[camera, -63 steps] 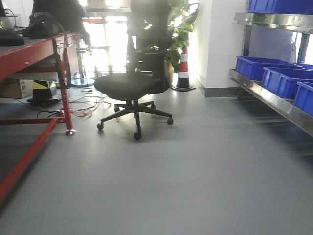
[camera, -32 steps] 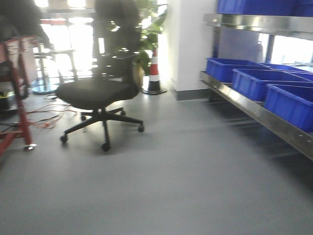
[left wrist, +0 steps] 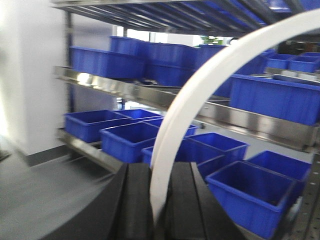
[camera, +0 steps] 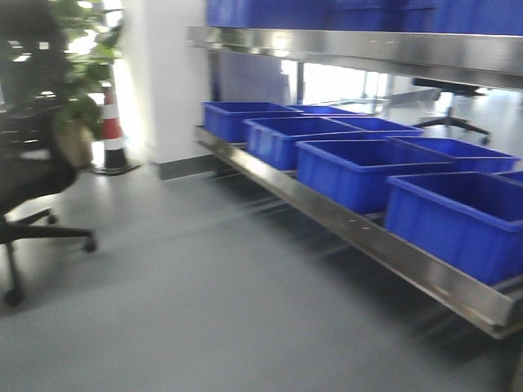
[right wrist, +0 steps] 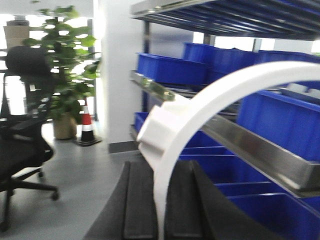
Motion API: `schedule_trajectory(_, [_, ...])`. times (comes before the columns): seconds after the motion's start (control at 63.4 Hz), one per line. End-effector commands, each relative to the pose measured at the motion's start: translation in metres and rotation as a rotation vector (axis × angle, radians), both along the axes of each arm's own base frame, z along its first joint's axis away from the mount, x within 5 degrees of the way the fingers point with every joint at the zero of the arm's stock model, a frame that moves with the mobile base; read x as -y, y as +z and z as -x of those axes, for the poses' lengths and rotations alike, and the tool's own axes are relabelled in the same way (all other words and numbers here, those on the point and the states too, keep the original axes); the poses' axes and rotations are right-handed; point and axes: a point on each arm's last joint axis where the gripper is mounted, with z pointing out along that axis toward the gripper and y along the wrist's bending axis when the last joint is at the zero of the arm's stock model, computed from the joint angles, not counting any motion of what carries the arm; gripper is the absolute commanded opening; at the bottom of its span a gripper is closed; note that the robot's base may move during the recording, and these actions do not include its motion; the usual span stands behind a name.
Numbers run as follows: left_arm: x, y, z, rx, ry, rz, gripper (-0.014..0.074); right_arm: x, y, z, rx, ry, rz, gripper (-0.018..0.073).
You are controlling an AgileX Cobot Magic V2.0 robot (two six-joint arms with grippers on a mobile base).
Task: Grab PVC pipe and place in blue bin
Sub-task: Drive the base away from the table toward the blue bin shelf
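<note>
A steel rack (camera: 359, 229) runs along the right side of the room, and everything else lies around it. Open blue bins (camera: 359, 167) sit in a row on its low ledge, and more of them line the shelves above. The grey floor (camera: 188, 302) in front of the rack is smooth. At the far end of the rack stands a white pillar (camera: 167, 82). Just past it are a striped traffic cone (camera: 112, 131) and a leafy plant (camera: 82, 73). A black office chair (camera: 33, 163) stands on the floor well apart from the rack, at the left edge. The front view is blurred.

The PVC pipe (right wrist: 200, 105) is in the right gripper (right wrist: 159, 172), whose black fingers are clamped on its lower end. The pipe curves up and over toward the rack, and a squared tab (right wrist: 155, 132) juts out just above the fingers. The left gripper (left wrist: 159, 172) is closed on a white arc (left wrist: 202, 75), which sweeps up across the rack's bins.
</note>
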Motion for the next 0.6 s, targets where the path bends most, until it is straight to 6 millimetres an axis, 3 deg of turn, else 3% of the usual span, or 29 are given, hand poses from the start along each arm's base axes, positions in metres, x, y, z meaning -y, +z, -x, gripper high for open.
schedule_trajectory(0.0, [0.0001,0.0033,0.0014,0.026,-0.003,0.009,-0.0111,0.0004,0.0032,0.0019,0.034,-0.003,0.003,-0.0161])
schedule_trajectory(0.583, [0.0001,0.0033,0.0014,0.026,-0.003,0.009,-0.0111,0.0004,0.0032,0.0019,0.034,-0.003,0.003,-0.0161])
